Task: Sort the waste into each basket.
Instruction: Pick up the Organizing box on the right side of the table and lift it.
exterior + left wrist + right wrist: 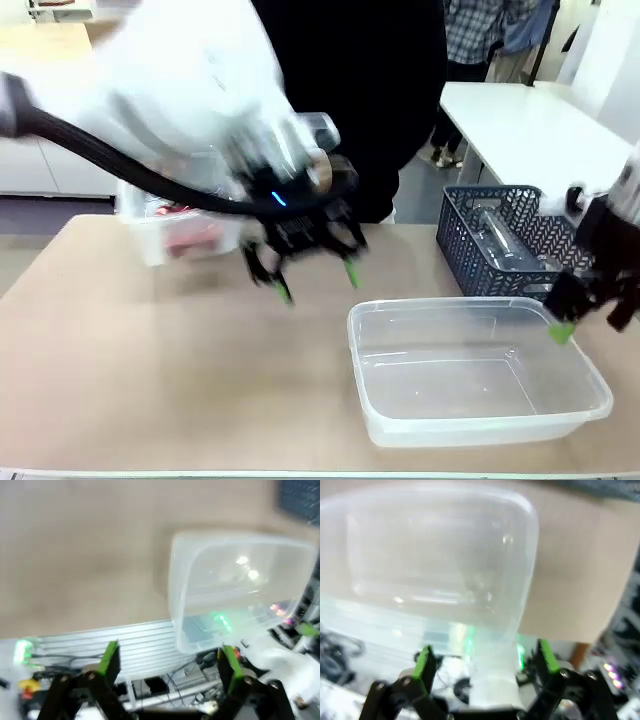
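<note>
Both grippers are empty with fingers apart, the left gripper [315,272] over the table and the right gripper [590,305] by the empty near tub [480,425], so next both must go down to the near tub, while red cans [192,235] sit in the far tub [150,250].

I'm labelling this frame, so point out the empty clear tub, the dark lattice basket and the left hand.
empty clear tub [585,412]: front view, near right rim.
dark lattice basket [458,250]: front view, left wall.
left hand [318,279]: front view, midway between its green fingertips.
</note>
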`<state>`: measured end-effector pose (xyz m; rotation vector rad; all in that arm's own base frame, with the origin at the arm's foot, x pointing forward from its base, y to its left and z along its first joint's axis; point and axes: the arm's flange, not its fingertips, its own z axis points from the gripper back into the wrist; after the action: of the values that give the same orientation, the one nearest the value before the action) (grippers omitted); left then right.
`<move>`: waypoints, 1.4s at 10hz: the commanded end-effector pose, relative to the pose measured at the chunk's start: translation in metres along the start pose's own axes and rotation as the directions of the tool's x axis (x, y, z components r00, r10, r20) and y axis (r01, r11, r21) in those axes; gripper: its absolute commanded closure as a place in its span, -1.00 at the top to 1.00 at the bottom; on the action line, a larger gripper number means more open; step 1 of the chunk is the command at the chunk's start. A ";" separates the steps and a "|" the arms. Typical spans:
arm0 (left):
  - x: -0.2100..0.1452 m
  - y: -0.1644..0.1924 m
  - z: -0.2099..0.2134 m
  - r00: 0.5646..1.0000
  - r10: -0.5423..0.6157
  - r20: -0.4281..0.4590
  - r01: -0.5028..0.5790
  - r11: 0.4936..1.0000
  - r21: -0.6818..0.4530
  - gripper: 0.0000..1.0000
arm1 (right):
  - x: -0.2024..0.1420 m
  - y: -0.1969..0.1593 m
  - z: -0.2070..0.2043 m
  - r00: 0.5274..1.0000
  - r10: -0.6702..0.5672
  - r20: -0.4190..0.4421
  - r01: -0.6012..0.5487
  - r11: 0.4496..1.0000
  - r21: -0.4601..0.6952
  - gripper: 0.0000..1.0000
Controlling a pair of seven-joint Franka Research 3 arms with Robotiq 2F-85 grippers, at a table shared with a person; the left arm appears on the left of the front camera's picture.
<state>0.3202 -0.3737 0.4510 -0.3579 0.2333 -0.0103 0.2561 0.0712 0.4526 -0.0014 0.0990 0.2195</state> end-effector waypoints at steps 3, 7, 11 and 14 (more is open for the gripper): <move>0.000 0.000 0.000 1.000 0.000 0.000 0.000 1.000 0.000 1.00 | 0.000 0.000 0.000 1.000 0.000 0.000 0.000 1.000 0.000 1.00; 0.006 -0.011 -0.056 0.998 -0.002 -0.062 0.007 0.997 0.077 1.00 | 0.055 0.009 -0.061 0.973 -0.056 -0.226 0.042 0.997 -0.068 1.00; 0.004 -0.010 -0.065 0.994 -0.073 -0.079 0.081 0.991 0.102 1.00 | 0.057 -0.008 -0.112 0.946 -0.126 -0.297 0.116 0.992 -0.051 1.00; 0.011 -0.010 -0.081 0.989 -0.083 -0.124 0.103 0.982 0.158 0.27 | 0.042 -0.019 -0.101 0.962 -0.142 -0.232 0.144 0.990 -0.005 1.00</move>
<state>0.3080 -0.4087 0.3838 -0.2299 0.3068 -0.1163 0.3045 0.0673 0.3472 -0.0614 0.3710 0.0821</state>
